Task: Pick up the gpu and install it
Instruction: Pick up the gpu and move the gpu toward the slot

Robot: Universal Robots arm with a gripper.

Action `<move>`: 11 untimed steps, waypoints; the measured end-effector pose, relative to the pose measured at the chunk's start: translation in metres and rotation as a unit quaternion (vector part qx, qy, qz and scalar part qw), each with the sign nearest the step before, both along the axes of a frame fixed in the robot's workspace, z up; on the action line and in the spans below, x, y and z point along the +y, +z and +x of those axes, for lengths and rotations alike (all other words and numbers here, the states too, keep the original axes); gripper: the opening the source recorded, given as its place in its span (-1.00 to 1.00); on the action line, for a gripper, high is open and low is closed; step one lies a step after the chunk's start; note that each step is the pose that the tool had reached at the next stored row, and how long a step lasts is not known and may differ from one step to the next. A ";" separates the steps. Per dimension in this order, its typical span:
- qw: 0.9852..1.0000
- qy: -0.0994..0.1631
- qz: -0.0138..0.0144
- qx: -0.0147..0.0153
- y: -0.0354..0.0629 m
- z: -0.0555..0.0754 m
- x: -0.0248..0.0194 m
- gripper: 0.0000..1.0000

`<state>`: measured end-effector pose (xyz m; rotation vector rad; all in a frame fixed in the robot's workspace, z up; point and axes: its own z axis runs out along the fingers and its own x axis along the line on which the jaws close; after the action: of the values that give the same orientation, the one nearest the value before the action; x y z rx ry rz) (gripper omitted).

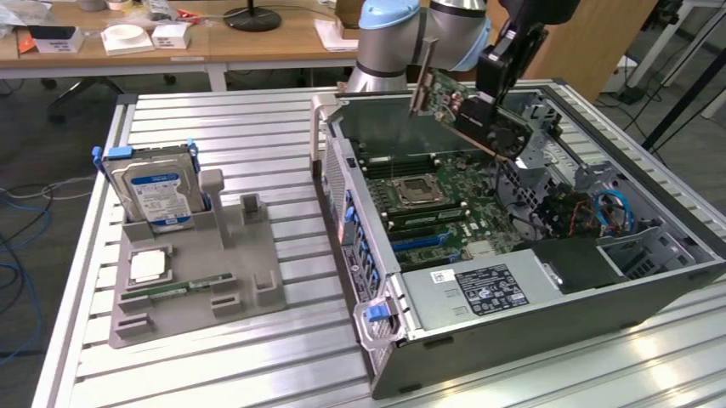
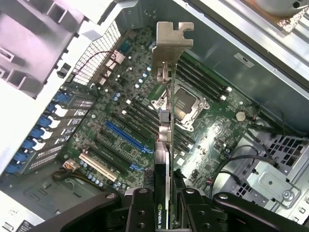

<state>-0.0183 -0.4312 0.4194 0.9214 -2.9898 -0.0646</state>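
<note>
Gripper [image 1: 479,109] [image 2: 166,212] pinches the gpu [image 1: 448,98] [image 2: 166,130] near its middle. Its black fingers [image 2: 140,210] are pressed against both flat faces of the card. The gpu runs out from the gripper edge-on in the wrist view, with the silvery end bracket at the far end, away from the fingers. In the exterior view the card hangs tilted in the air and touches nothing but the gripper.

Desk [image 1: 227,136]: slatted metal, lying below the gripper.
Computer case [image 1: 511,340]: open, directly under the gripper and the held card.
Motherboard [image 1: 454,212] [image 2: 120,111]: inside the case, beneath the gpu and apart from it. Its slots are bare, including a blue slot [image 2: 128,137].
Grey holder [image 1: 244,280]: well apart from the gripper, toward the exterior view's left.
Hard drive [image 1: 153,187]: upright in that holder.
Processor socket [image 1: 414,189] [image 2: 186,104]: under the card's mid-length.
Memory stick [image 1: 182,287]: flat in the holder, far from the gripper.
</note>
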 end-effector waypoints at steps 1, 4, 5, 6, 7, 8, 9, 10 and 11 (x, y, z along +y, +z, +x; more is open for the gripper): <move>1.000 0.004 0.000 0.000 0.0000 0.000 0.0000 -0.48; 1.000 0.011 0.001 0.000 -0.0002 0.000 0.0000 -0.48; 1.000 0.013 0.000 0.000 -0.0002 0.000 0.0000 -0.48; 1.000 0.014 0.001 0.000 -0.0003 0.000 0.0000 -0.48; 1.000 0.013 0.001 0.000 -0.0003 0.000 0.0000 -0.48; 1.000 0.014 0.001 0.000 -0.0002 0.000 0.0000 -0.48; 1.000 0.014 0.001 0.000 -0.0002 0.000 0.0000 -0.48; 1.000 0.014 0.000 0.000 -0.0002 0.000 0.0000 -0.48; 1.000 0.013 0.001 0.000 -0.0002 0.000 0.0000 -0.48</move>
<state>-0.0184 -0.4312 0.4192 0.9615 -2.9769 -0.0658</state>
